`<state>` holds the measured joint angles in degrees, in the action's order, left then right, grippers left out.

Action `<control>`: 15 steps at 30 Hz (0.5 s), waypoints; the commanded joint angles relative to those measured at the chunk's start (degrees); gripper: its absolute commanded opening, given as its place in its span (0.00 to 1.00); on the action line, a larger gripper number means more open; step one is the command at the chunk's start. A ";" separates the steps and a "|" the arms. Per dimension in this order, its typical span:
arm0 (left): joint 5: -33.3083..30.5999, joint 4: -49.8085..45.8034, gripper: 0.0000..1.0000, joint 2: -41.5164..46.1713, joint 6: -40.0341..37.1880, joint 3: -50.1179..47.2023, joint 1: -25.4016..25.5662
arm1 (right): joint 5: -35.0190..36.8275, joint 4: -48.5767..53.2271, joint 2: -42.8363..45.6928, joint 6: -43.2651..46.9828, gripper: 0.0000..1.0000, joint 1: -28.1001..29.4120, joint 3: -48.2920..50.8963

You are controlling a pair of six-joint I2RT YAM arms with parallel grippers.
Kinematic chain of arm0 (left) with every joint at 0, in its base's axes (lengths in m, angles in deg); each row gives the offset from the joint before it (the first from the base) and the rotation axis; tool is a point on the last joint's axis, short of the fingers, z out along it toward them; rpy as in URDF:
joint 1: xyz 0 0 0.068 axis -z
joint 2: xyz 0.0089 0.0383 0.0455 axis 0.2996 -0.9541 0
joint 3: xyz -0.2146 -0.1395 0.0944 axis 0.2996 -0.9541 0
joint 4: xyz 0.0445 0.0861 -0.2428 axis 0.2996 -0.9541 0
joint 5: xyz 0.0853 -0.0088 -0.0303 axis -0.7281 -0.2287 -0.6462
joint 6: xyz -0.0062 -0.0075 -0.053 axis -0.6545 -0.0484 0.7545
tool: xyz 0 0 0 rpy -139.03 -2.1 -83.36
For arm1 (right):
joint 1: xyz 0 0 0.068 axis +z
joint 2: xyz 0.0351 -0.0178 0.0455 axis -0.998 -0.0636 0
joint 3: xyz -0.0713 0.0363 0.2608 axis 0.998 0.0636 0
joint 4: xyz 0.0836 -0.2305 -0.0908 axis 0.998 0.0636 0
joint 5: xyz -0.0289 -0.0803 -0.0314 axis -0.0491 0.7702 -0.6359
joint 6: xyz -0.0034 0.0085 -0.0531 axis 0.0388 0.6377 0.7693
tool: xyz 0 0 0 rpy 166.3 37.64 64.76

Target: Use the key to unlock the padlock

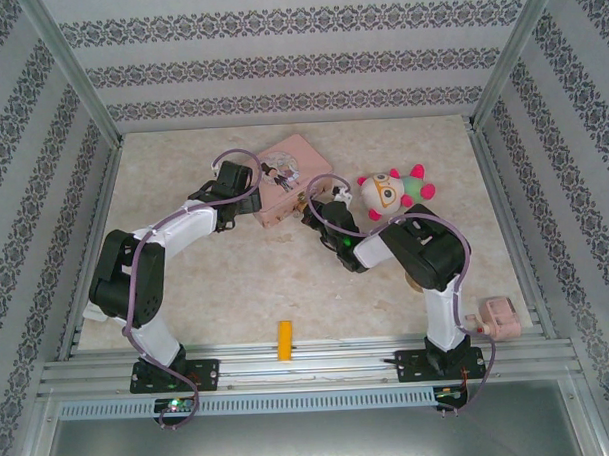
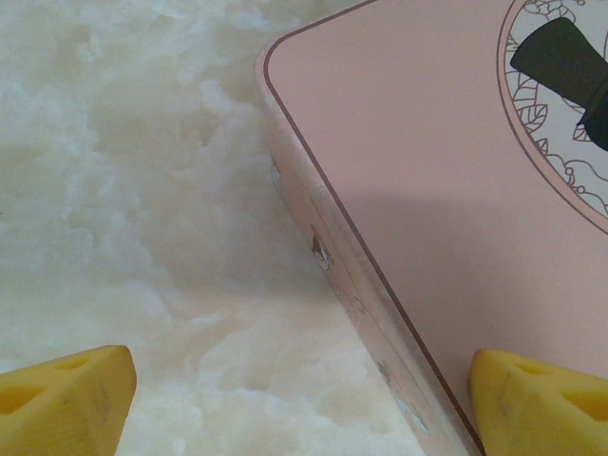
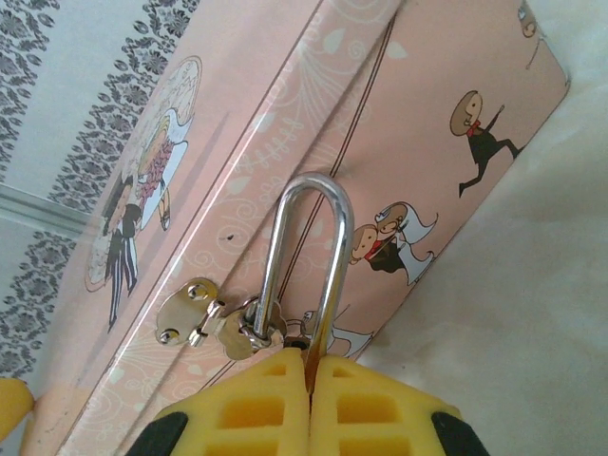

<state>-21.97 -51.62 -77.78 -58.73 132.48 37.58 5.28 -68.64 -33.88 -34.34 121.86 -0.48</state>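
We flank the pink tin [image 2: 427, 209].
Our left gripper [image 2: 304, 413] gapes over its edge; our right gripper [image 3: 311, 375] is pinched together under the padlock [image 3: 276, 252] shackle.

The pale, marbled beige table [image 1: 237, 290] carries a pink rectangular tin with a cartoon couple [image 1: 283, 184] at far centre. A round plush toy with pink knobs [image 1: 391, 192] lies just right of it. A small yellow-orange block [image 1: 284, 340] sits at the near edge, and a small pink boxy object [image 1: 498, 319] at the near right.
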 commanded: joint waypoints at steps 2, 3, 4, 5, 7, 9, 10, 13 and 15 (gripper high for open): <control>-2.86 -6.82 0.90 0.02 -0.87 -1.31 -1.51 | 4.06 1.21 1.28 7.26 0.00 -0.10 -1.22; -2.89 -6.74 0.90 0.01 -0.88 -1.26 -1.55 | 4.11 0.97 1.18 8.15 0.00 -0.01 -1.40; -2.71 -6.81 0.90 0.03 -0.94 -1.21 -1.53 | 4.18 0.96 1.20 9.06 0.00 0.15 -1.63; -2.65 -6.74 0.90 0.10 -0.92 -1.21 -1.51 | 4.30 0.96 1.23 9.83 0.00 0.18 -1.81; -2.38 -6.74 0.90 0.10 -0.88 -1.15 -1.52 | 4.55 0.81 1.13 11.36 0.00 0.35 -2.17; -2.33 -6.74 0.90 0.19 -0.89 -1.15 -1.58 | 4.59 -0.03 0.86 11.81 0.00 0.27 -2.26; -2.34 -6.82 0.90 0.27 -0.93 -1.12 -1.56 | 4.39 -0.97 0.68 10.77 0.00 -0.02 -1.98; -2.33 -6.74 0.90 0.54 -0.83 -1.27 -1.51 | 3.93 -6.62 -0.54 6.28 0.00 -1.08 -0.66; -2.20 -6.65 0.90 0.56 -0.81 -1.35 -1.51 | 4.35 -9.42 -1.67 2.66 0.00 -1.70 -0.31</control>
<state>-21.97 -51.64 -77.71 -58.73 132.48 37.58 6.57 -69.63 -34.53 -28.68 121.82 -1.20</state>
